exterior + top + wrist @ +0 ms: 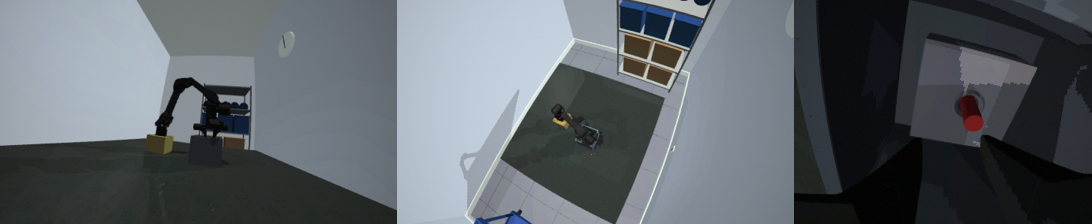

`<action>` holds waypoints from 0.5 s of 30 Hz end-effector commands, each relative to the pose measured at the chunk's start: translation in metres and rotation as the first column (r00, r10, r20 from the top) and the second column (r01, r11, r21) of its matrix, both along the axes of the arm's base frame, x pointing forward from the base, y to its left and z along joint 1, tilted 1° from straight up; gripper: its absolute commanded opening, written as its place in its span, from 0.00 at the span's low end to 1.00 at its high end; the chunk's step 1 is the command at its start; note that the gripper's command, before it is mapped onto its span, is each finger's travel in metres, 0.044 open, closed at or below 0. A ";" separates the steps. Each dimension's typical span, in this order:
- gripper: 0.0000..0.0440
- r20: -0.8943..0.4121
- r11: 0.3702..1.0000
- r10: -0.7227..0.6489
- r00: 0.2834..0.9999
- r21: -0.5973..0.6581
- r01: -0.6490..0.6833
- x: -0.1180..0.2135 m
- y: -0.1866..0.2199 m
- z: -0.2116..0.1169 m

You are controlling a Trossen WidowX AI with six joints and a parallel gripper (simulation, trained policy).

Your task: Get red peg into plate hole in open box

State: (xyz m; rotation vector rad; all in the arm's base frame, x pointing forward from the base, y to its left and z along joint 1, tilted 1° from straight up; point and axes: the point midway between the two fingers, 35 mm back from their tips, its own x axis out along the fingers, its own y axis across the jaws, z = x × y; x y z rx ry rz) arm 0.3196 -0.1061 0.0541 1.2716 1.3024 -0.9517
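Obscured: interior of the open box [596, 134] [205, 151], behind the arm [572, 123] [173, 101] in the top view, behind its own wall in the exterior view. Cut off: blue object [519, 218], lower edge, top view; box rim, wrist view. Too dark to tell: where the fingers end below. Hidden: lower end of the red peg [971, 114], its depth in the hole uncertain.

Dim light leaves the dark floor mat [622, 158] [113, 188] murky with soft shadows, while the wrist view shows deep blacks and jagged-edged pale patches.
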 end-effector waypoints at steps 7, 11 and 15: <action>0.45 0.060 0.999 -0.006 0.998 0.049 0.003 0.008 -0.008 0.021; 0.46 0.091 0.998 -0.010 0.996 0.060 0.005 0.011 -0.013 0.030; 0.48 0.126 0.998 -0.013 0.992 0.066 0.005 0.015 -0.019 0.041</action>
